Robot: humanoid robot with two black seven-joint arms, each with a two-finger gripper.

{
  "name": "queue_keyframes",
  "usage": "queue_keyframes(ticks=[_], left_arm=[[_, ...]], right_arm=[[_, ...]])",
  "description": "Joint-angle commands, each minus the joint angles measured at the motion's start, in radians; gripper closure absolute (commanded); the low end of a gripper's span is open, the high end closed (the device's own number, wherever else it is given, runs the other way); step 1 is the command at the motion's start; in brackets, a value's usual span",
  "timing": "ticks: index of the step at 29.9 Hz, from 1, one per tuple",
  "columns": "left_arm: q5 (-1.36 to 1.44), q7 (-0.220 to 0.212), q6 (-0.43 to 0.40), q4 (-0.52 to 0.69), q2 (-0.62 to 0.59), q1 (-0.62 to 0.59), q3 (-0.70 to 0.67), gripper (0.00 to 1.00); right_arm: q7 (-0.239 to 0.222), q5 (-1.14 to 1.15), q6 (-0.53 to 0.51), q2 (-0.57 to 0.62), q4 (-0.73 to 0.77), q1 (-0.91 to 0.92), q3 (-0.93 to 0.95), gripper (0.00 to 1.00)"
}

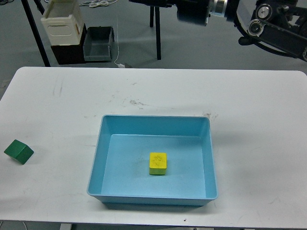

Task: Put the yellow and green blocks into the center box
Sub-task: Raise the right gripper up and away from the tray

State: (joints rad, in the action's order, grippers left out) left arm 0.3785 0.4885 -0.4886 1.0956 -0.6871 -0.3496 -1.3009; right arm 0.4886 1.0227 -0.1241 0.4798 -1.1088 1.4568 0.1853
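The yellow block [158,163] lies flat on the floor of the light blue box [99,143] at the table's center, near the box's middle. The green block [18,152] sits tilted on the white table at the far left, well apart from the box. My right arm [268,24] is raised along the top edge. Only a dark sliver of my right gripper [144,2] shows there, high above the table, and its fingers cannot be made out. It holds nothing that I can see. My left arm and gripper are out of view.
The white table [249,143] bears faint scuff marks behind the box. Beyond its far edge, on the floor, stand a cream crate [62,21], a grey bin [99,43] and black stand legs [156,28].
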Motion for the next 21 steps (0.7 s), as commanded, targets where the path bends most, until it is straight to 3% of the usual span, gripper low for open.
queue_keyframes(ticks=[1, 8, 15, 21], left_arm=[[0.130, 0.000, 0.000, 0.007, -0.037, -0.005, -0.001, 0.00], [0.500, 0.000, 0.000, 0.053, -0.092, -0.035, -0.001, 0.01], [0.851, 0.000, 0.000, 0.144, -0.187, -0.037, 0.011, 0.01], [1.123, 0.000, 0.000, 0.171, -0.229, -0.199, 0.266, 0.01]], right_arm=[[0.000, -0.096, 0.066, 0.011, 0.001, -0.079, 0.087, 0.01], [0.000, -0.424, 0.176, 0.059, 0.006, -0.228, 0.187, 0.00], [0.000, -0.670, 0.163, 0.174, -0.016, -0.320, 0.184, 0.00], [0.000, -0.877, 0.084, 0.278, -0.026, -0.368, 0.175, 0.00]])
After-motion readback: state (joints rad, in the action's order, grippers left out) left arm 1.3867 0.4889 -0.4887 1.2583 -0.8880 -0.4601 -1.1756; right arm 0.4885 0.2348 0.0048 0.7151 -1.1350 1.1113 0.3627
